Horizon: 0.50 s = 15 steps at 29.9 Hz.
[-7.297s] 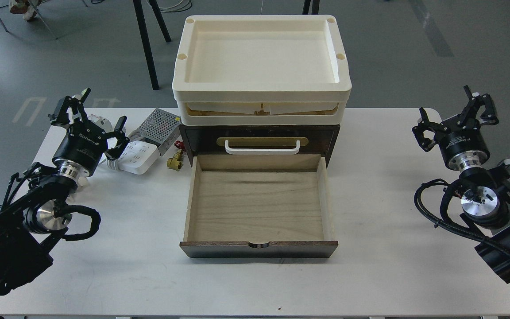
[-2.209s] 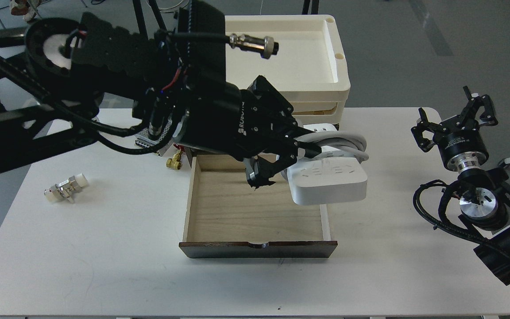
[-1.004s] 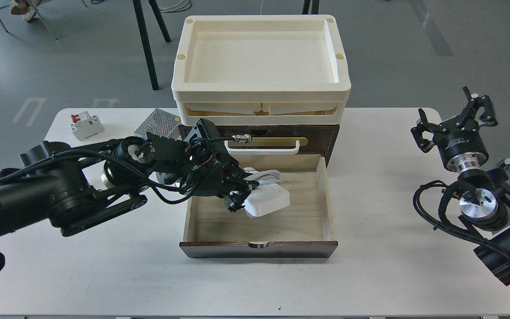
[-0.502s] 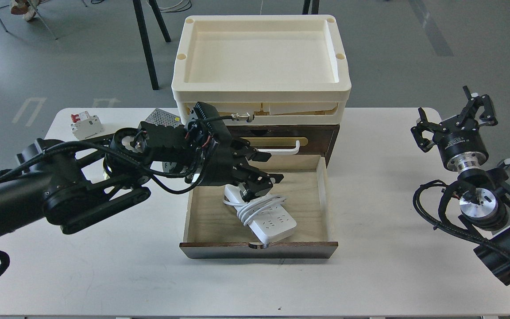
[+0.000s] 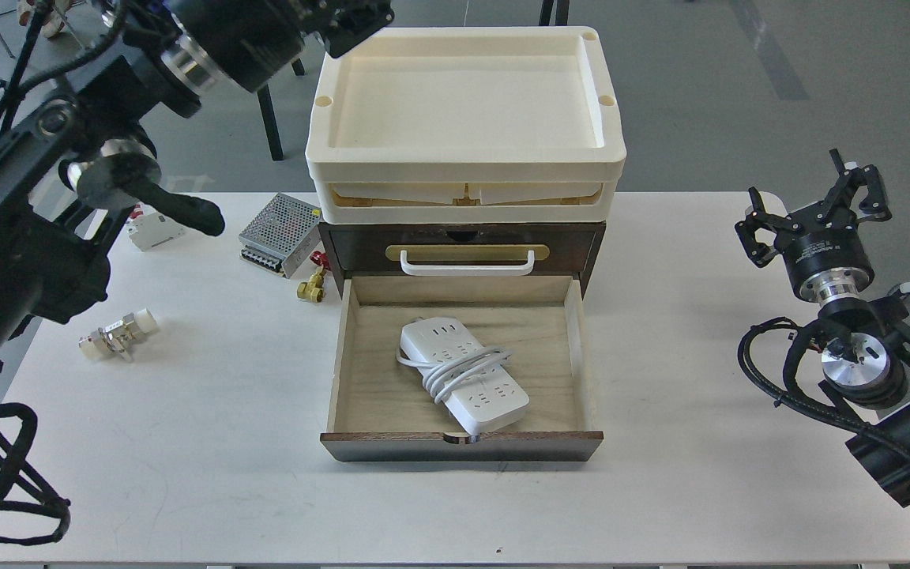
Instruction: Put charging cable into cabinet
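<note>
The charging cable (image 5: 463, 373), a white power strip with its cord wound around its middle, lies slantwise in the open pale wood drawer (image 5: 342, 371) of the dark brown cabinet (image 5: 591, 246). Nothing holds it. My left arm is raised high at the upper left. Its gripper (image 5: 356, 22) sits at the top edge of the view, above the cream trays' left corner, dark and partly cut off. My right gripper (image 5: 814, 199) is open and empty at the table's right side, far from the cabinet.
Cream trays (image 5: 463, 162) are stacked on the cabinet. Left of it lie a perforated silver box (image 5: 280, 223), a brass valve (image 5: 311, 286), a white breaker (image 5: 153, 235) partly behind my arm, and a small white and metal fitting (image 5: 118, 332).
</note>
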Tool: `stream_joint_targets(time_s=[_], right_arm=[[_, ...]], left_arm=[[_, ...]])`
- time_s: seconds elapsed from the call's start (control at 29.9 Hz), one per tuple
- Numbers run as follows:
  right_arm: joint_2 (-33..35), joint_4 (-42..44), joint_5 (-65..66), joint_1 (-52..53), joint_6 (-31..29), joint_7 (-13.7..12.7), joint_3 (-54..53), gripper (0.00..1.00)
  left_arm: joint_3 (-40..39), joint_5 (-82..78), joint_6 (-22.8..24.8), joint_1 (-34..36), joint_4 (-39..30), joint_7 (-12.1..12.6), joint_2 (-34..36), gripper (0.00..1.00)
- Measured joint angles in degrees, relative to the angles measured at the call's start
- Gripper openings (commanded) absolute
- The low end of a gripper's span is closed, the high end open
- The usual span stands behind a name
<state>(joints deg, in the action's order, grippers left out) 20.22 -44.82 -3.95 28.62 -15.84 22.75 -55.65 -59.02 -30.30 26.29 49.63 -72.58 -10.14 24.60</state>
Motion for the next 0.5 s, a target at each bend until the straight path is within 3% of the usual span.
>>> stream_joint_targets(time_s=[0.13,0.33,0.5], right_arm=[[-0.01,0.09,0.00,-0.08,-0.04,-0.99,0.25,1.00],[-0.05,0.85,-0.01,0.25,0.01,-1.34,0.00,1.00],[-0.09,1.39,-0.15,0.56,0.22,-0.73,-0.77,1.00]], left_arm=[[-6.67,14.41,1.10,-1.52,10.30,0.88,0.67,1.00],[-7.64,36.12,1.66,-3.09,31.57,4.56,3.68,1.00],[-6.91,37.82,1.75,-8.10,37.85,6.08,2.60,1.00]])
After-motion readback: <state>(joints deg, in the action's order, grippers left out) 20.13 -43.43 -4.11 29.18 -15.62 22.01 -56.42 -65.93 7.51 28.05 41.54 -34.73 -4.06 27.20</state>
